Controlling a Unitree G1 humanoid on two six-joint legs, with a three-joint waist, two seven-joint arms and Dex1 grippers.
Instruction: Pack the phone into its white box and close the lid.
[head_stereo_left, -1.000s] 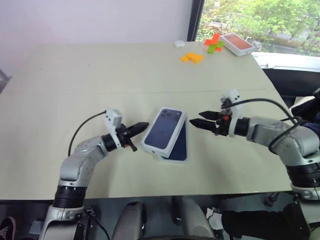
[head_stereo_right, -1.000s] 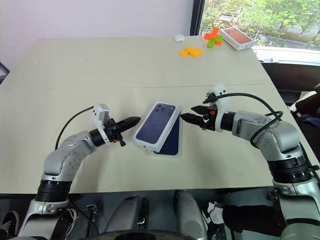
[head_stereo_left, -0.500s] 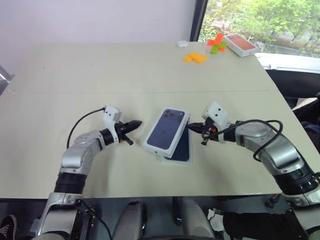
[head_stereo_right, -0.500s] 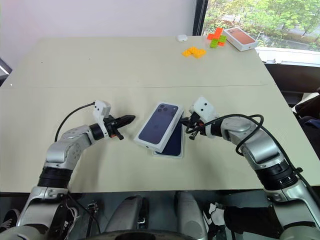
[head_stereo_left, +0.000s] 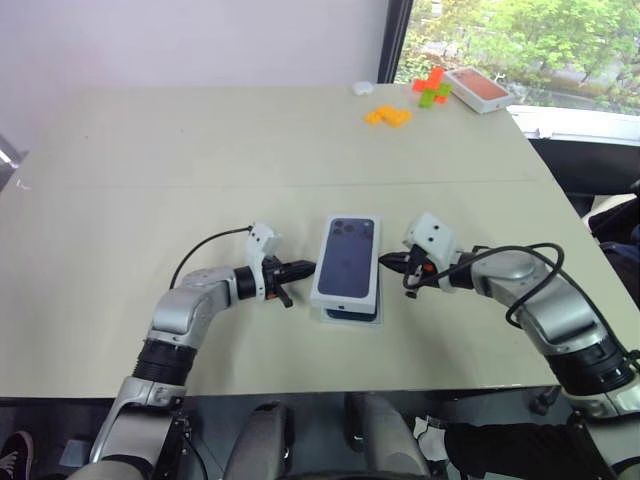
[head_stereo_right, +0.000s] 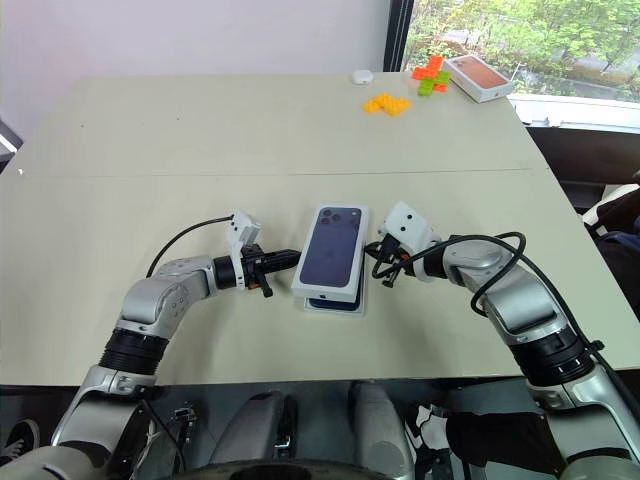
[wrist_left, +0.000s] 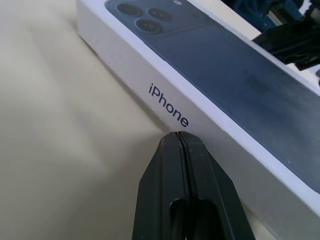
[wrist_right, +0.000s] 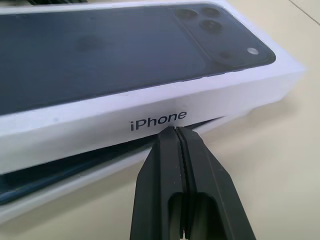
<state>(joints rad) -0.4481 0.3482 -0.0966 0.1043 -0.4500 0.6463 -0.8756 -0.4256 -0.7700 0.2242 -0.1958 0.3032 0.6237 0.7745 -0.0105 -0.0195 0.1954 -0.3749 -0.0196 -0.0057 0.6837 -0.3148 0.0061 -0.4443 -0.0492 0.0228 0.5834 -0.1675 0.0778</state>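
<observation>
The lid (head_stereo_left: 347, 262), white with a dark blue phone printed on top, lies slightly tilted on the white box (wrist_right: 60, 199) at the table's near middle, lined up with it. The phone (wrist_right: 55, 172) shows as a dark strip in the gap under the lid. My left gripper (head_stereo_left: 305, 268) is shut, its tip against the lid's left side wall by the "iPhone" lettering (wrist_left: 169, 105). My right gripper (head_stereo_left: 385, 260) is shut too, its tip (wrist_right: 175, 131) against the lid's right side wall.
At the table's far right corner stand an orange-topped box (head_stereo_left: 478, 88), orange blocks (head_stereo_left: 387, 116), green and red blocks (head_stereo_left: 432, 88) and a small white object (head_stereo_left: 362, 88). The table's front edge (head_stereo_left: 330, 385) runs beneath my arms.
The lid has turned from askew to in line with the box. My left gripper moved right up to the lid's side. My right gripper shut, rolled and sank to the other side.
</observation>
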